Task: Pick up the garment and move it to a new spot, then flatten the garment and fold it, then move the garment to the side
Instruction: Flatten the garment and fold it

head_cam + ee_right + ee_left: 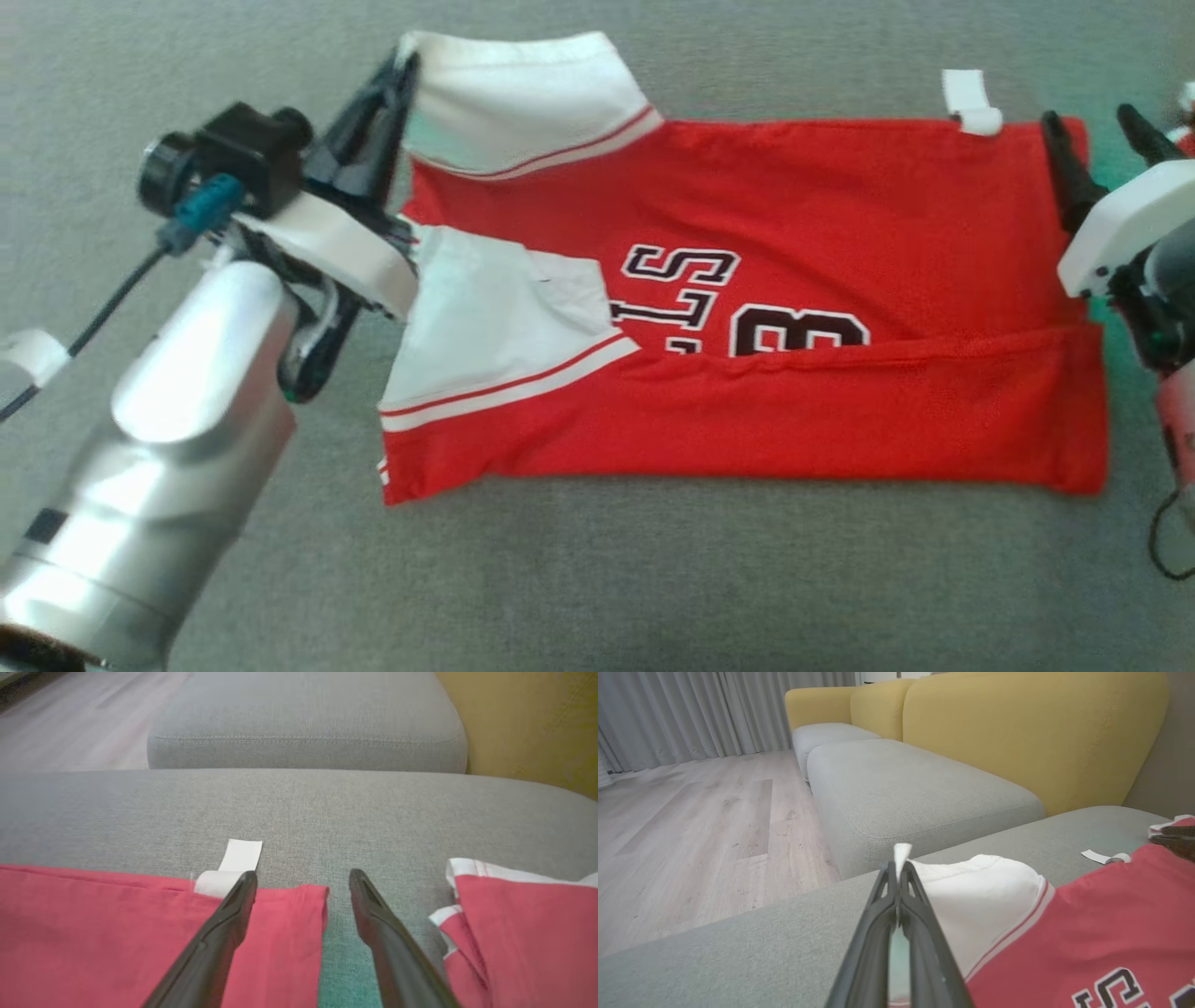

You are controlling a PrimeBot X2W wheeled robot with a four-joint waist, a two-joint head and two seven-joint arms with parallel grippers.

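Two grippers: left gripper (896, 864) clamped on sleeve (523, 93) of garment (840, 215); right gripper (303, 879) wide open, empty.

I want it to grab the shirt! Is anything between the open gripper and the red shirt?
Nothing visible. The right gripper hangs open at a corner of the red shirt, one finger over it. The white tag lies beyond, not between.

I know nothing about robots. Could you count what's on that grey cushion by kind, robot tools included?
Red garments: 2, the jersey and another red piece lying apart from it
White label: 1, at the jersey's edge
Robot tools: 2, left tool and right tool
Total: 5
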